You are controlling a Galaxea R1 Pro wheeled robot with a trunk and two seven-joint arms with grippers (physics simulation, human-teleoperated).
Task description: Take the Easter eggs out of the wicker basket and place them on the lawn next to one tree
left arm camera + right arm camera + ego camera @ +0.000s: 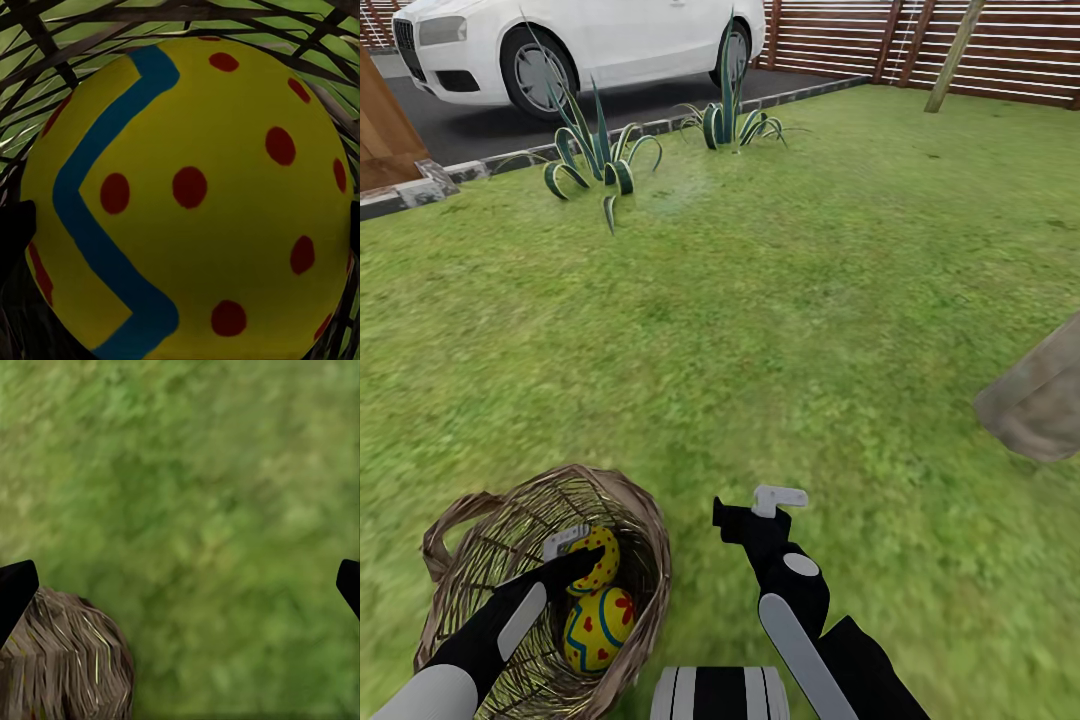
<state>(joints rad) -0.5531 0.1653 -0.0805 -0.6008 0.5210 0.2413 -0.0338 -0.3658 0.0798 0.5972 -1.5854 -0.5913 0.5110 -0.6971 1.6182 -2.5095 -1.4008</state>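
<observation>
light: bright, even, like day | shadows: faint, soft | glare: none | blur: grass (210, 510) fuzzy up close, egg (187, 195) sharp | edges: a bit smeared

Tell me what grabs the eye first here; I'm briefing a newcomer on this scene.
First, the yellow eggs with blue zigzags and red dots, lying in the wicker basket on the grass at lower left, where the left gripper reaches in around one. Next, the white car on the driveway, top left, behind spiky plants. A thick tree trunk juts in at the right edge.

Head cam looks down; L wrist cam tight on egg (187, 195).
</observation>
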